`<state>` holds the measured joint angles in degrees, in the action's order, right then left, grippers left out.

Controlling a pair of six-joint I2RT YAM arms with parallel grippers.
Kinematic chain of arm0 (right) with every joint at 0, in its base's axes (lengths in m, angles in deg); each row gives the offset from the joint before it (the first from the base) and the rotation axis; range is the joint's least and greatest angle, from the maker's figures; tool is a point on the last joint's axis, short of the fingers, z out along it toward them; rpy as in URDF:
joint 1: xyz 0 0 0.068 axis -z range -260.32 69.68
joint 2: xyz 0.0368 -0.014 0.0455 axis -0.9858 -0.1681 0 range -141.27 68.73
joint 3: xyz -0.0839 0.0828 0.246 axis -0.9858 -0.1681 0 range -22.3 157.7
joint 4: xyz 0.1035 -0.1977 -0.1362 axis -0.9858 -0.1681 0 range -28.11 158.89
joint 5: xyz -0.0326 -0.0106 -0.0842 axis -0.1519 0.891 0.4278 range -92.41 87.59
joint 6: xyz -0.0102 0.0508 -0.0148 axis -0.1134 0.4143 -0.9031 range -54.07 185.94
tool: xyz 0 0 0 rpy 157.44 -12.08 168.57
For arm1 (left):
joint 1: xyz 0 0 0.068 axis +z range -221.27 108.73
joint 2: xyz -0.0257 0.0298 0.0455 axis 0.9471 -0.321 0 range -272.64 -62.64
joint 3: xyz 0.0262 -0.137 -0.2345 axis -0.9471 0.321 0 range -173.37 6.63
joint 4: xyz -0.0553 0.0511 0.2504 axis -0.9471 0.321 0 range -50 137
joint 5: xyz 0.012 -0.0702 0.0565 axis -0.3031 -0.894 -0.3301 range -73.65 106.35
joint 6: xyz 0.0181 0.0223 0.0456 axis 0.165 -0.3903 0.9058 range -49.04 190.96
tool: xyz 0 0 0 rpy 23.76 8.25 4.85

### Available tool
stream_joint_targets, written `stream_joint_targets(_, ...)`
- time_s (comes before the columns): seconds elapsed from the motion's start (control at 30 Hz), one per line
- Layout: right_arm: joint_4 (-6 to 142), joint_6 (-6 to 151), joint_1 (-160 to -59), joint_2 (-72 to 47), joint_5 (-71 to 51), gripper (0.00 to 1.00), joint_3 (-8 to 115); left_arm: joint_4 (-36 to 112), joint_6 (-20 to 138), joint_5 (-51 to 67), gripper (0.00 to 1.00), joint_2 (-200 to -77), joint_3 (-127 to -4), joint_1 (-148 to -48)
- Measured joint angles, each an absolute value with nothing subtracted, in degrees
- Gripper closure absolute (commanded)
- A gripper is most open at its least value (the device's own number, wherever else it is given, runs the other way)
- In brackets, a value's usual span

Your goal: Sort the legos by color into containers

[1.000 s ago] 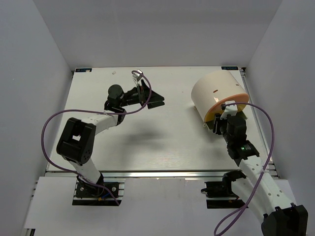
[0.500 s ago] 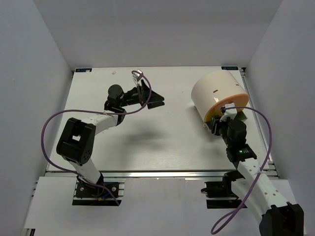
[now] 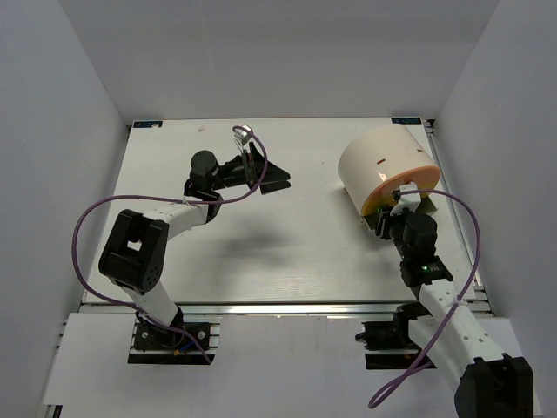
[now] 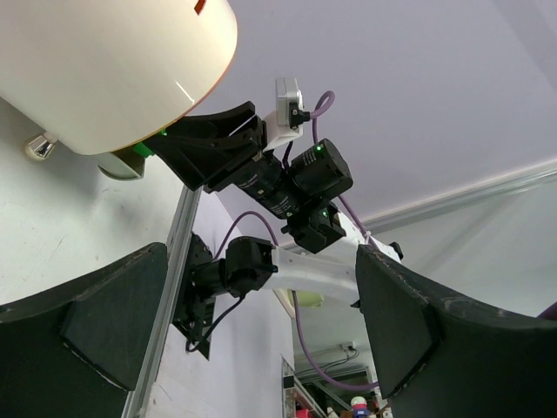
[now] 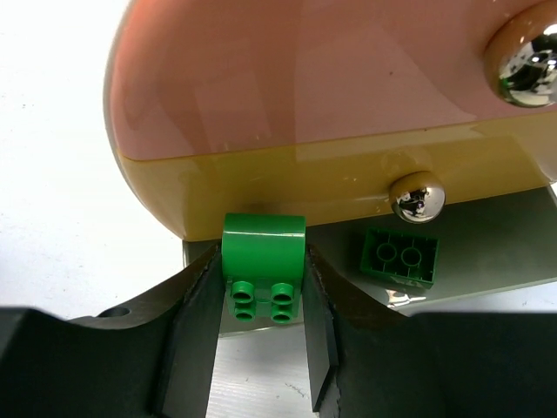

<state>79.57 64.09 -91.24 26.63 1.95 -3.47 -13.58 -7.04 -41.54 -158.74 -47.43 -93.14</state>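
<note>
Green bricks: two seen, held brick (image 5: pixel 263 252) and loose brick (image 5: pixel 399 257).
Tub (image 3: pixel 383 165): one, cream with an orange face, far right of worktop (image 3: pixel 261 252).
Right tool (image 5: pixel 261 266): pinched the held brick at the tub's lower edge; the loose brick lay just beside it.
Left tool (image 4: pixel 261 322): spread, empty.
Change: right arm (image 3: pixel 435 287) had edged nearer the tub; left arm (image 3: pixel 165 218) unmoved.

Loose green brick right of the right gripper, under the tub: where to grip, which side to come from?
Probably grip the loose brick by its two end faces, fingers closing across its width, coming from the open side facing the right wrist camera. The tub overhangs its far side and a chrome knob sits just above, blocking that side. The right gripper holds a second brick.
</note>
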Motion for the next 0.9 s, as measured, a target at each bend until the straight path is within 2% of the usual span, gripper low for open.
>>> stream_joint_targets(0.37,79.8,64.3,-90.0,25.4,0.3,0.44,-3.5,-12.9,-6.9,-41.5,0.02,-158.7,-47.4,-93.1)
stream_joint_targets(0.7,79.3,64.4,-89.0,26.1,-1.3,0.46,-3.4,-12.9,-6.8,-41.5,0.02,-158.7,-47.4,-93.1)
stream_joint_targets(0.73,79.2,64.5,-88.9,26.3,-1.4,0.49,-3.4,-12.9,-6.8,-41.5,0.02,-158.7,-47.4,-93.1)
stream_joint_targets(0.83,77.9,64.2,-88.6,27.9,-2.8,0.75,-3.3,-12.9,-6.8,-41.5,0.02,-158.7,-47.4,-93.1)
stream_joint_targets(0.87,76.9,64.2,-88.5,29.0,-4.3,0.98,-3.1,-12.9,-6.8,-41.5,0.02,-158.7,-47.4,-93.1)
stream_joint_targets(0.9,75.8,63.4,-88.4,30.1,-5.7,1.00,-2.6,-12.9,-6.8,-41.5,0.02,-158.7,-47.4,-93.1)
